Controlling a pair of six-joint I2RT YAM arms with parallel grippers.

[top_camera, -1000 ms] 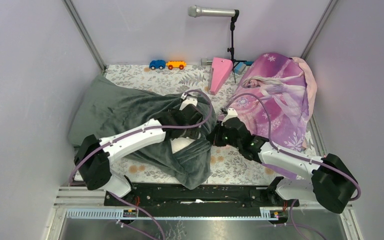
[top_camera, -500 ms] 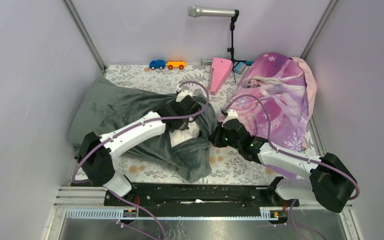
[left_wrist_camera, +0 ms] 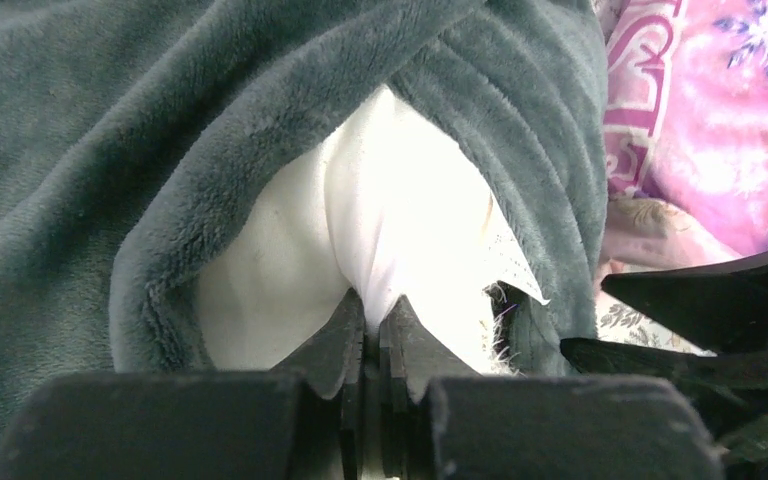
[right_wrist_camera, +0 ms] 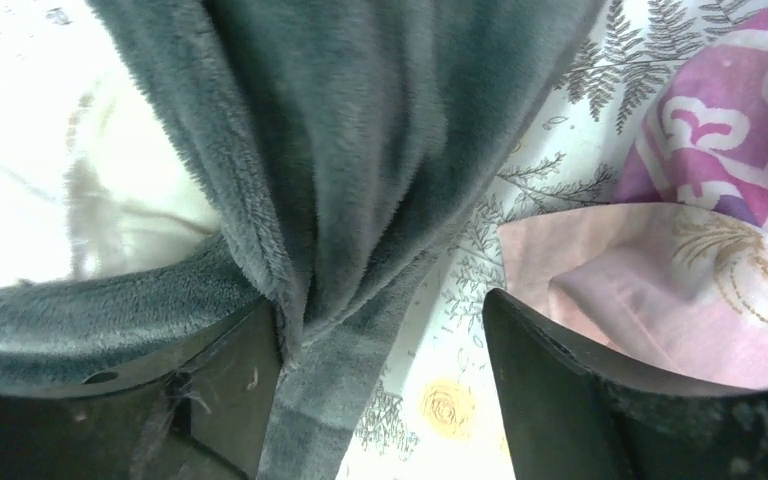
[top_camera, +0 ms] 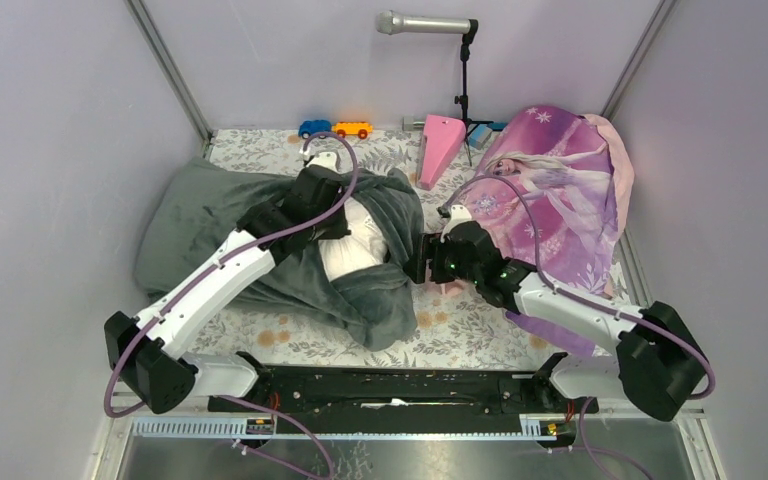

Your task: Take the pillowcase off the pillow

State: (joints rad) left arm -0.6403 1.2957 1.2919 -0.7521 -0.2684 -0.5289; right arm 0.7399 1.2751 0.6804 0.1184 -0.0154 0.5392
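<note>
The dark grey-green pillowcase (top_camera: 220,215) lies wrinkled across the left half of the table. Its mouth gapes and shows the white pillow (top_camera: 352,243) inside. My left gripper (top_camera: 345,228) reaches into that mouth. In the left wrist view it (left_wrist_camera: 372,308) is shut on a pinched fold of the pillow (left_wrist_camera: 400,210), with the pillowcase (left_wrist_camera: 140,150) arching round it. My right gripper (top_camera: 420,262) stands open at the right edge of the mouth. In the right wrist view a hanging fold of pillowcase (right_wrist_camera: 360,180) rests against its left finger (right_wrist_camera: 225,385), with its jaws (right_wrist_camera: 380,345) wide apart.
A purple-pink princess-print fabric (top_camera: 560,200) lies at the right, close beside the right gripper. At the back stand two toy cars (top_camera: 336,129), a pink wedge (top_camera: 440,148) and a microphone stand (top_camera: 463,75). A floral cloth (top_camera: 460,325) covers the table. Walls close in on both sides.
The left gripper shut on the pillow cloth, and the arm rose, lifting it. The right gripper, earlier shut on the pillowcase edge, has opened.
</note>
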